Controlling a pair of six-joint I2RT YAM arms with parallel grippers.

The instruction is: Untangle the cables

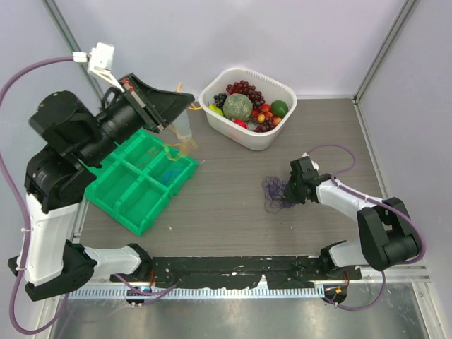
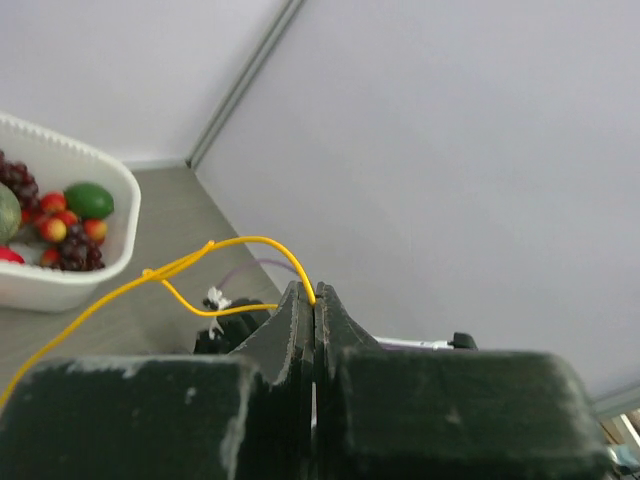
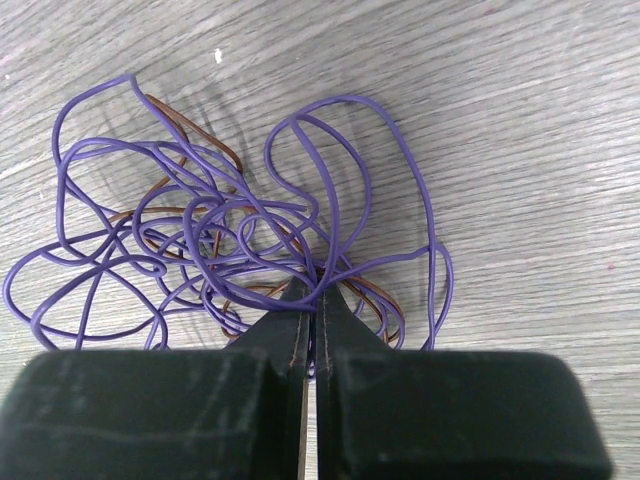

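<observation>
My left gripper (image 1: pixel 188 104) is raised high above the green tray (image 1: pixel 120 201), shut on a thin yellow cable (image 2: pixel 200 256). The cable hangs down in a knotted loop (image 1: pixel 186 143). In the left wrist view its jaws (image 2: pixel 313 296) pinch the yellow wire at the tips. My right gripper (image 1: pixel 285 189) is low on the table, shut on a tangled bunch of purple cable (image 3: pixel 200 215) with brown cable (image 3: pixel 190 128) woven through it. The bunch (image 1: pixel 272 192) lies flat on the wood. A bit of blue cable (image 1: pixel 171 176) lies in a tray compartment.
A white basket (image 1: pixel 213 119) of toy fruit stands at the back middle; it also shows in the left wrist view (image 2: pixel 70 285). The green tray has several compartments and sits at the left. Pale walls and metal posts close in the table.
</observation>
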